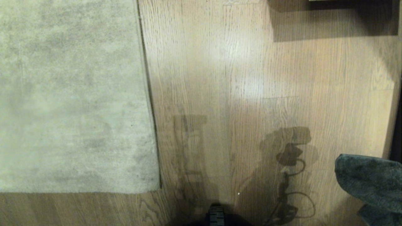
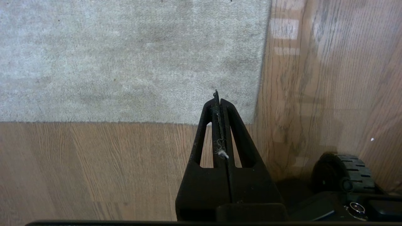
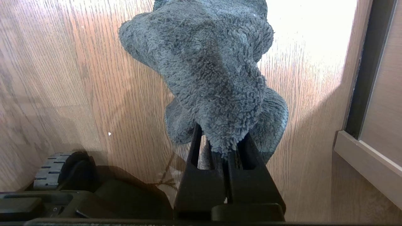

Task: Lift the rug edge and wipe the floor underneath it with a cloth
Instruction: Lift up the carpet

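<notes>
The pale grey-beige rug (image 1: 72,94) lies flat on the left, its dark-trimmed right edge and near corner resting on the wood-grain floor (image 1: 251,78). In the left wrist view my left gripper (image 2: 217,97) is shut and empty but for a bit of lint, hanging above the floor just short of the rug (image 2: 132,56) corner. My right gripper (image 3: 221,141) is shut on the dark grey-teal fuzzy cloth (image 3: 213,69), which bunches out beyond the fingertips above the floor. In the head view the cloth (image 1: 370,179) shows at the lower right; neither gripper itself shows there.
A dark piece of furniture (image 1: 333,18) casts shadow at the far right. A dark door frame and pale skirting (image 3: 364,78) run along the right side. My base wheels (image 1: 216,216) (image 2: 345,172) sit at the near edge. Arm shadows fall on the open floor between rug and wall.
</notes>
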Motion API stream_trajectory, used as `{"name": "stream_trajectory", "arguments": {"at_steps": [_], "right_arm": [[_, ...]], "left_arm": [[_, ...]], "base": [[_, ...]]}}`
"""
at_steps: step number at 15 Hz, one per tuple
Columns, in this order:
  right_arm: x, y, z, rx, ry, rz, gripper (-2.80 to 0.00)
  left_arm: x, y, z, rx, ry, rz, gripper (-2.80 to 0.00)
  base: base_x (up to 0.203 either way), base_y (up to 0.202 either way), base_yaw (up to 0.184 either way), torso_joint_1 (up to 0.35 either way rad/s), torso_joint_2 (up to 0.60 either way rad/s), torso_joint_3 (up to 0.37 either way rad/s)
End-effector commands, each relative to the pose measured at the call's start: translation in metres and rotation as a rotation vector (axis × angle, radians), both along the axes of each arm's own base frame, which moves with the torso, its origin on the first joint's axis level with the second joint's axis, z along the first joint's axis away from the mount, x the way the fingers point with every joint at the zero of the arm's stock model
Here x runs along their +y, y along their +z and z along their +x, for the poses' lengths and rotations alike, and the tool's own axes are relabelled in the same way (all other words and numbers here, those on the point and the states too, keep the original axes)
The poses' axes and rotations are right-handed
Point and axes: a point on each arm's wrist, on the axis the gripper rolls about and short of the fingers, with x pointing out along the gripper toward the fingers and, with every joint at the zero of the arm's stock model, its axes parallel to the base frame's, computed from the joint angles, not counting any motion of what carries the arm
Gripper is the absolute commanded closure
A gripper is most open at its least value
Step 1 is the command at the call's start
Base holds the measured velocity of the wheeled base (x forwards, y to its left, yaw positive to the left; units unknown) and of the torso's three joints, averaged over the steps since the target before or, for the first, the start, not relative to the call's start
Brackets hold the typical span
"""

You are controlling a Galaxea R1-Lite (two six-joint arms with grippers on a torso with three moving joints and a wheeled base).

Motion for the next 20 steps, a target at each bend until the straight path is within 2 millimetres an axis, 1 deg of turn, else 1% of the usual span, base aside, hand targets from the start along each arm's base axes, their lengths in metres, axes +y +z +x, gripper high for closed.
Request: {"name": "stream_trajectory", "arguments": {"at_steps": [1, 17, 20], "right_arm": [[0.0000, 0.0001, 0.0001, 0.001, 0.000, -0.001, 0.00], [0.0000, 0.0001, 0.0001, 0.001, 0.000, -0.001, 0.00], [0.0000, 0.0001, 0.0001, 0.001, 0.000, 0.000, 0.00]], "left_arm": [[0.0000, 0.0000, 0.0000, 0.000, 0.001, -0.001, 0.00], [0.0000, 0.0004, 0.0000, 0.001, 0.002, -0.003, 0.00], [0.0000, 0.0017, 0.0059, 0.081, 0.003, -0.003, 0.00]], "base": [[0.000, 0.000, 0.000, 0.000, 0.00, 0.000], [0.000, 0.000, 0.000, 0.000, 0.00, 0.000], [0.000, 0.000, 0.000, 0.000, 0.00, 0.000]]}}
